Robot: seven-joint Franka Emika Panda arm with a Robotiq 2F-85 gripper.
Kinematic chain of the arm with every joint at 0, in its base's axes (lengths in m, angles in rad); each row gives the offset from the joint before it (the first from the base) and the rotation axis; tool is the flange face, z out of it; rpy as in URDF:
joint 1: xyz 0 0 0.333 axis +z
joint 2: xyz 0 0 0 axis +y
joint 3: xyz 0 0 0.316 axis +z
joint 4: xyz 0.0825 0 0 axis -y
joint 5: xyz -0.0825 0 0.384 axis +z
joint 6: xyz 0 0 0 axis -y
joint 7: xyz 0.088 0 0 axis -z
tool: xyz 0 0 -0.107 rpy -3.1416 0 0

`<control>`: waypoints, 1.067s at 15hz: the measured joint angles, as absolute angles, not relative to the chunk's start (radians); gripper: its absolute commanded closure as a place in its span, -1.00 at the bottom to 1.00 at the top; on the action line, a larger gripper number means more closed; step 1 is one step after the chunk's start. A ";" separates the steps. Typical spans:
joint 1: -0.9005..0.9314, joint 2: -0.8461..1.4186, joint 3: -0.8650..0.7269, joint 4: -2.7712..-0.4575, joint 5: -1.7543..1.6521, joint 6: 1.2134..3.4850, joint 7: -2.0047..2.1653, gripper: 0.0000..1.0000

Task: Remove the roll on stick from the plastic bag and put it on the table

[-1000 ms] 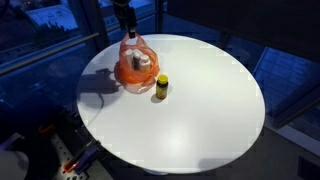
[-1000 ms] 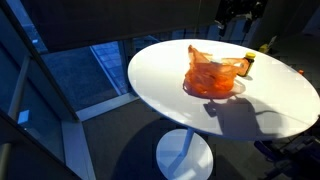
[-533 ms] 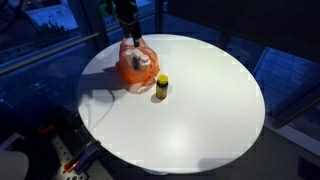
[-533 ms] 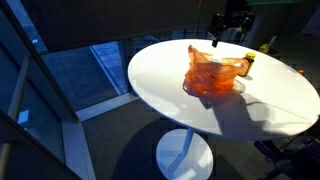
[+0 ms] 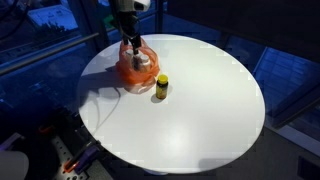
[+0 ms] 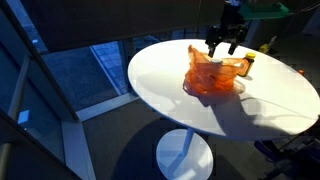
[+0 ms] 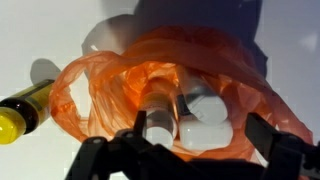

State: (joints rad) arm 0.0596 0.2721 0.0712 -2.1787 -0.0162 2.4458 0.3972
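An orange plastic bag (image 5: 137,68) lies on the round white table (image 5: 190,110); it also shows in an exterior view (image 6: 212,77) and fills the wrist view (image 7: 175,90). Inside it I see a clear tube-like stick (image 7: 158,112) beside white containers (image 7: 207,120). My gripper (image 5: 131,42) hangs just above the bag's open top, jaws open and empty (image 7: 195,145); it also shows in an exterior view (image 6: 222,45). I cannot tell which item is the roll-on stick.
A small yellow-capped dark bottle (image 5: 161,86) stands on the table next to the bag, also in the wrist view (image 7: 22,108). Window glass and a dark floor surround the table. Equipment sits below the table edge (image 5: 70,160).
My gripper has come down toward the bag's opening. The bag and the bottle have not moved.
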 measured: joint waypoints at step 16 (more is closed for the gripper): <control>0.103 0.337 0.066 -2.178 -0.006 2.510 0.345 0.78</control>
State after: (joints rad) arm 0.1027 0.3368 0.0658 -2.1781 -0.0065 2.5101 0.3448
